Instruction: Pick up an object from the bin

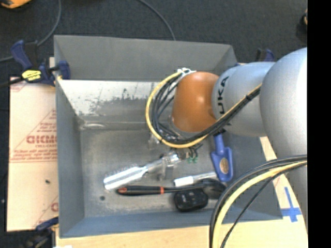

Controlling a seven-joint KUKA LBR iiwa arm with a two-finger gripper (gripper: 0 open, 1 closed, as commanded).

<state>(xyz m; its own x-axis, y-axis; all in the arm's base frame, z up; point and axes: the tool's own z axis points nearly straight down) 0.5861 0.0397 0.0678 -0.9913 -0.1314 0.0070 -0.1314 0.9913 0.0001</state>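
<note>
My gripper is low in the middle of the bin, under the arm's orange cover. It is right at the inner end of a silvery white flat-handled tool, which lies slanting toward the lower left. Whether it grips that tool is hidden by the wrist. Just below lies a thin black stick with a red band. A small white piece rests to the lower right of the gripper.
A black chunky object sits by the near wall, and a dark spoon-like shape lies above it. A blue-handled tool with a brown spot lies at the right under the arm. The arm and its cables cover the bin's right side.
</note>
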